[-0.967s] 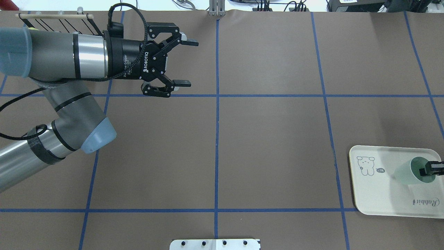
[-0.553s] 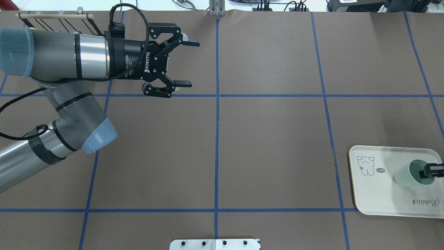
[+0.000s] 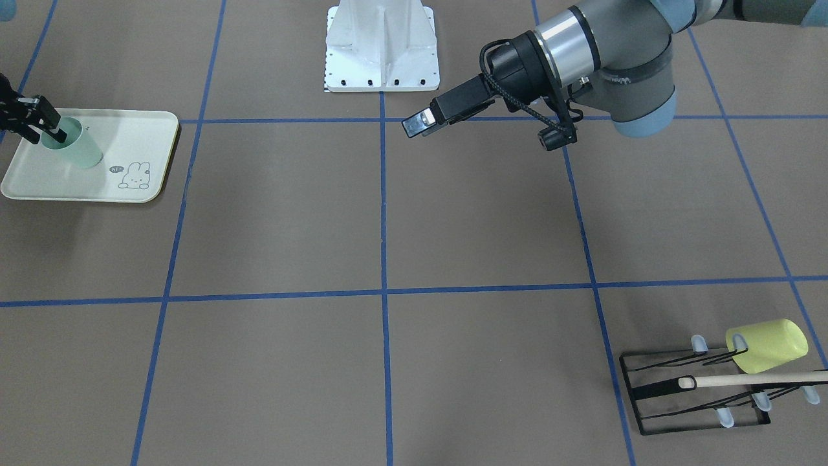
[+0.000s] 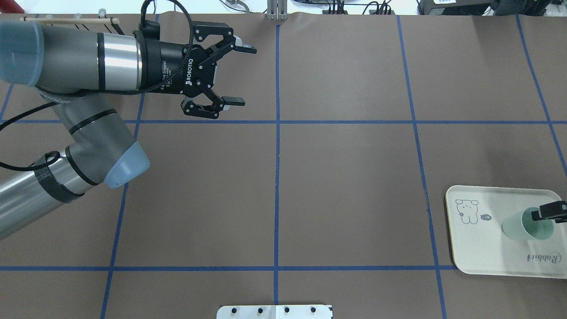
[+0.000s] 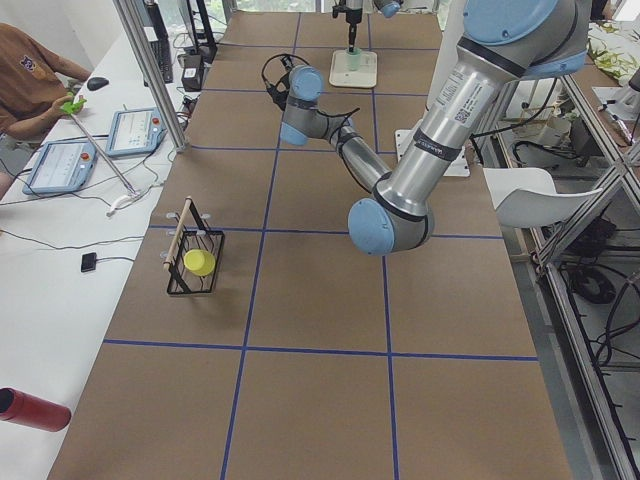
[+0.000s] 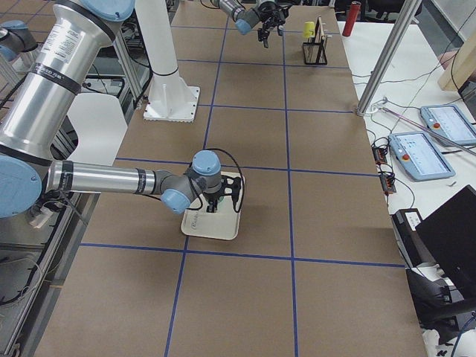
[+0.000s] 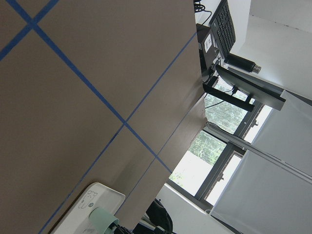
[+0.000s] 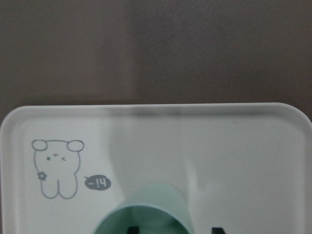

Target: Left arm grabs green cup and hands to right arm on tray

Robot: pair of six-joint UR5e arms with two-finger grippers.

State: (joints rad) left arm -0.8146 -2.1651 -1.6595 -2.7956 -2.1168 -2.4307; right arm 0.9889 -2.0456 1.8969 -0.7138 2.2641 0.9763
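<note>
Two hazards are facing you here, and both are coming from the right gripper (image 4: 548, 212). The green cup (image 4: 516, 227) is standing mouth-up on the tray (image 4: 478, 248), on the half away from the bunny drawing. The claw is looking released: its fingertips (image 8: 131, 229) are sitting apart, one inside the cup's mouth and one outside. As far as the wrist view is showing, they are straddling the wall without pinching it. If you are pulling that arm sideways off the tray instead of straight up, the inner tip is likely going to hook the rim. That would be tipping or dragging a light, narrow-based tumbler across the smooth tray toward its raised edge. If the jaws are gripping more than they seem, lifting is going to carry the cup up off the tray. The left gripper (image 4: 242, 74) is hanging spread and empty, well apart from the tray, so it is posing no threat.
</note>
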